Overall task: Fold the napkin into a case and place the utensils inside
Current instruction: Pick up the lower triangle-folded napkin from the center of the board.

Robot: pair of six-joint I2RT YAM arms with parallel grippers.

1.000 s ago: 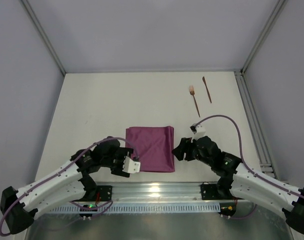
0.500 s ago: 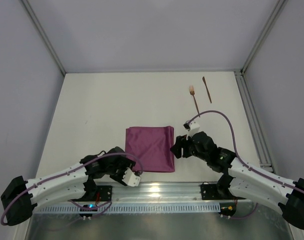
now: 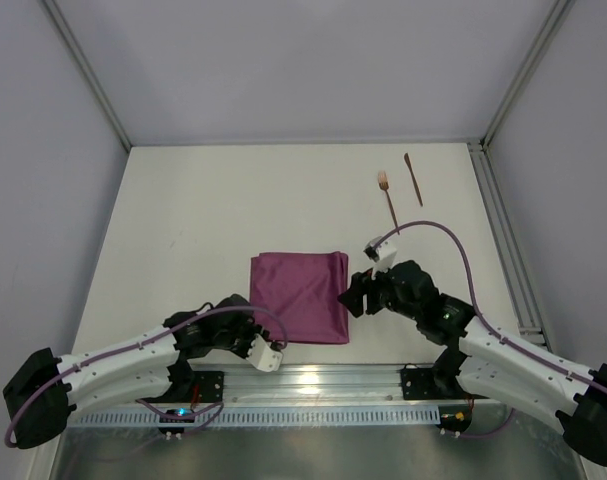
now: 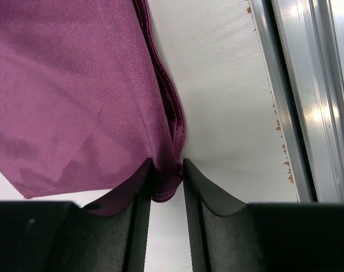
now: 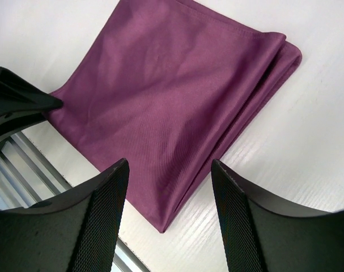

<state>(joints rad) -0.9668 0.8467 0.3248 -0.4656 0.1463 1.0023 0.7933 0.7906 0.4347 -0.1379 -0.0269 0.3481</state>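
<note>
Napkin (image 3: 298, 297) lies folded on table (image 3: 183, 230), near-centre; left gripper (image 4: 167, 173) pinches its layered corner, right gripper (image 5: 169, 181) hovers spread wide above. Risk: thin bite catches few layers, so lifting could unfold or drag it.

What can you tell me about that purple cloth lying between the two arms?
The napkin is a plain magenta-purple cloth, soft and finely woven, folded into a layered, roughly square pad. It lies flat on the white table near its front edge. The left tool pinches its near left corner; the right tool hangs open over its right side, apparently not touching.
</note>
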